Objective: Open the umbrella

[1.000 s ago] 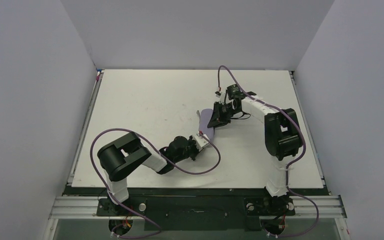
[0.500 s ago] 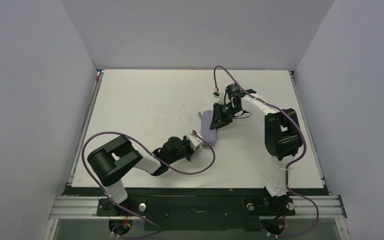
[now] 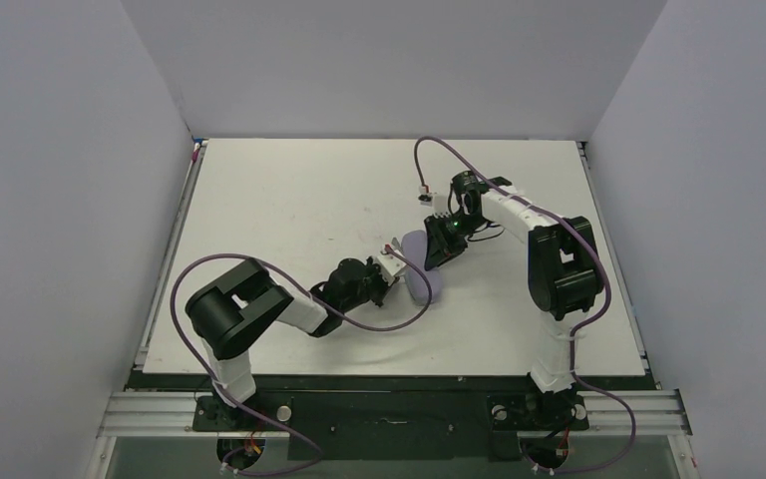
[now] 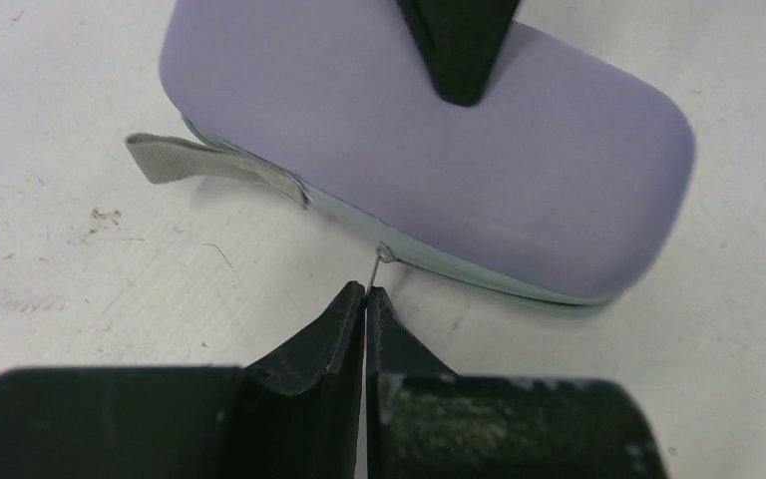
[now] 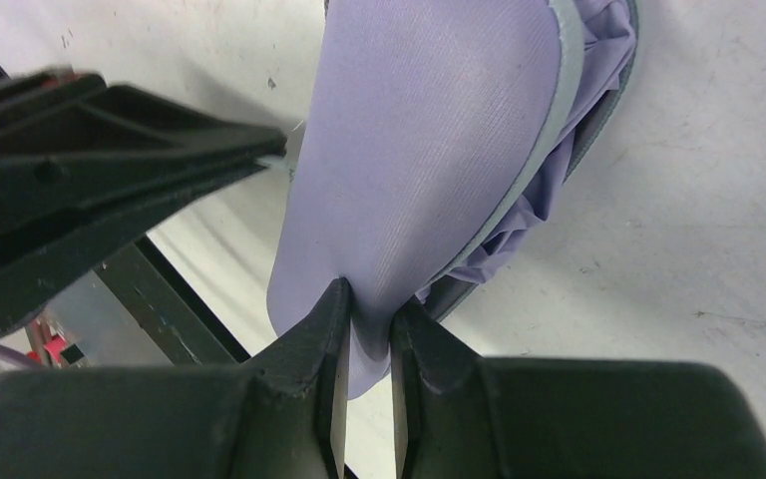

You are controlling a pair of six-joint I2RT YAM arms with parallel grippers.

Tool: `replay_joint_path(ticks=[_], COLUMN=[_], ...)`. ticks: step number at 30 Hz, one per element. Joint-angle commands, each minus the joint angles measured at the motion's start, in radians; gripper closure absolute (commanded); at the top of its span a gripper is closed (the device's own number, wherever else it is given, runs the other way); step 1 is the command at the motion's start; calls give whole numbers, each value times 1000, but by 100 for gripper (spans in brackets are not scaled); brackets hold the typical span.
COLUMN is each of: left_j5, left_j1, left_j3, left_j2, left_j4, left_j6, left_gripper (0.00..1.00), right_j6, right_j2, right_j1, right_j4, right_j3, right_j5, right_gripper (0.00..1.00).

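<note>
A lavender zip case [image 3: 421, 271] lies mid-table. In the right wrist view, crumpled lavender folds of the umbrella [image 5: 606, 50] show through its parted zip edge. The rest of the umbrella is hidden inside. My left gripper [image 4: 367, 291] is shut on the thin metal zip pull [image 4: 375, 267] at the case's [image 4: 439, 170] near seam. It also shows in the top view as the left gripper [image 3: 391, 269]. My right gripper [image 5: 367, 304] is shut on a pinch of the case's top fabric [image 5: 419, 150]. One finger of it [image 4: 459, 50] shows from the left wrist.
A grey strap loop [image 4: 209, 165] sticks out of the case's left end onto the white table [image 3: 289, 200]. Purple cables [image 3: 399, 314] from both arms trail near the case. Grey walls enclose the table on three sides.
The right gripper has closed on the case's fabric and shifted slightly nearer. The case has slid nearer and turned. The left arm has swung, its gripper staying at the case's edge.
</note>
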Motion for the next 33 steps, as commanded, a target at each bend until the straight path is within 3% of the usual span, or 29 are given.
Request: replay_joint_path(ticks=[1,11,12,14,16,17,20,33], left_j5=[-43,-64,-55,-17,13,20,33,112], left_j1=[49,77,79,87,95,100,108,252], left_j3=[88,179,175,150,104,93,54,131], left_j2=[42,67,59,22,-25,-56,-109,-266], left_j4=[10,-34,-45,-55,-79,-103,-142,-445], left_j6=[-12,-86,-87,-91,-98,-100,-126,-458], left_gripper=[100,100,100,91,69,51,27,18], right_j6=[-165,-164,-161,-150,-143,-143,-148,-139], right_j2=[-5,-10,-8,-9,-23,-28,-45,-81], right_j1=[-1,-21,-24,-35,-44,-46,-47,25], right_j4=[-116,-147,-169,-197,-207,-209,-209,-209], right_j3=[-24,40,56,99,122,122,116,139], right_j5=[108,91,76,45,11,-3,-76,-223], right_gripper=[100,100,94,81,67,63,56,55])
